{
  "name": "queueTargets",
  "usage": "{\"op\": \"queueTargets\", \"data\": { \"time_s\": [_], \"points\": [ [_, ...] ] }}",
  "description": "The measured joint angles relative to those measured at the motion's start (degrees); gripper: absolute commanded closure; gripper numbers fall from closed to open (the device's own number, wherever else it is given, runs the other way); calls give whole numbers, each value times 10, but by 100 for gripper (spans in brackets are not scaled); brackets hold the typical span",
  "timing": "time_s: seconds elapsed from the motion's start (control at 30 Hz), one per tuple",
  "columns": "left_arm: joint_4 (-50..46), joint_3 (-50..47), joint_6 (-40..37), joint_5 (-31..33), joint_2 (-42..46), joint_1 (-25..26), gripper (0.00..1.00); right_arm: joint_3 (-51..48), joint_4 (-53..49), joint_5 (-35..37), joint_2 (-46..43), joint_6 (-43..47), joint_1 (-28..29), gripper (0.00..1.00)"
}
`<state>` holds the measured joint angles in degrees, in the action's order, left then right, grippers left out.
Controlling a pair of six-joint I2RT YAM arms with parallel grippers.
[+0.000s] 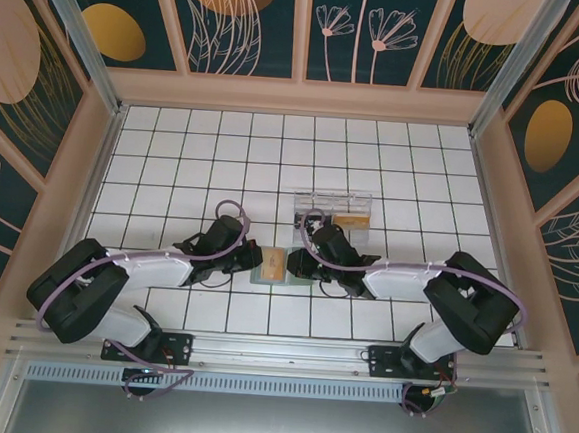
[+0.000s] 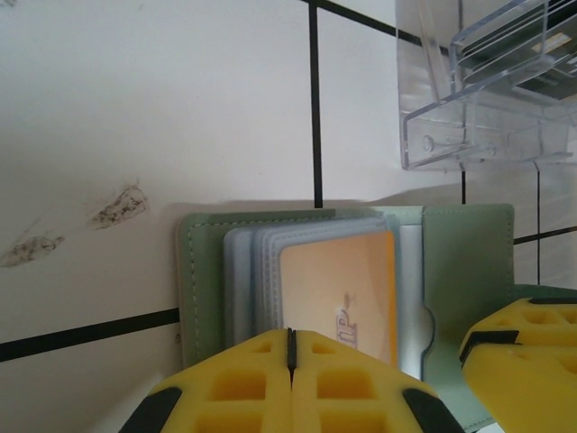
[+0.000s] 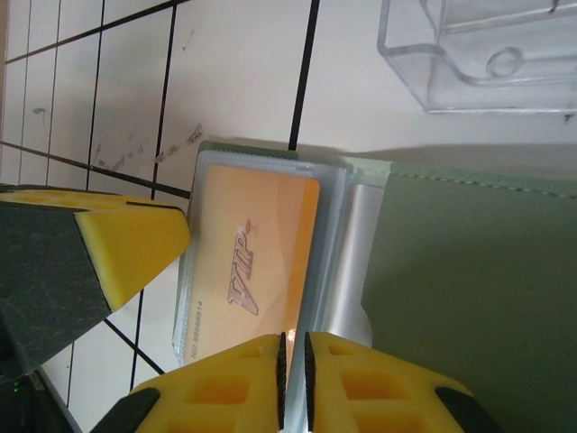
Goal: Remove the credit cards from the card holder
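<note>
Fingers of the left gripper [image 2: 290,347] are pressed tight together at the left edge of the card holder [image 2: 469,271]; I cannot tell if they nip anything. The right gripper [image 3: 293,350] reaches in from the right, its fingers almost together, not yet nipping the edge of the orange card [image 3: 257,262]. The card holder lies open and flat on the white tiled table [image 1: 224,151], between both grippers, with the card tucked in clear sleeves [image 2: 248,271]. A bit farther and to the right sits a clear plastic box [image 1: 332,208].

Bright even light, soft shadows, near fg blurry.
</note>
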<state>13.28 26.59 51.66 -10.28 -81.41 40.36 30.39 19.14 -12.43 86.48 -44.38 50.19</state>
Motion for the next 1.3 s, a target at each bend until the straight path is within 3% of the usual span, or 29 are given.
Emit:
{"op": "queueTargets", "data": {
  "time_s": [1.0,1.3],
  "points": [
    [29,-12,0,1,-15,2,100,7,52,-69,69,-28,-14,79],
    [42,-18,3,2,-15,2,100,9,77,-91,82,-43,-21,81]
  ]
}}
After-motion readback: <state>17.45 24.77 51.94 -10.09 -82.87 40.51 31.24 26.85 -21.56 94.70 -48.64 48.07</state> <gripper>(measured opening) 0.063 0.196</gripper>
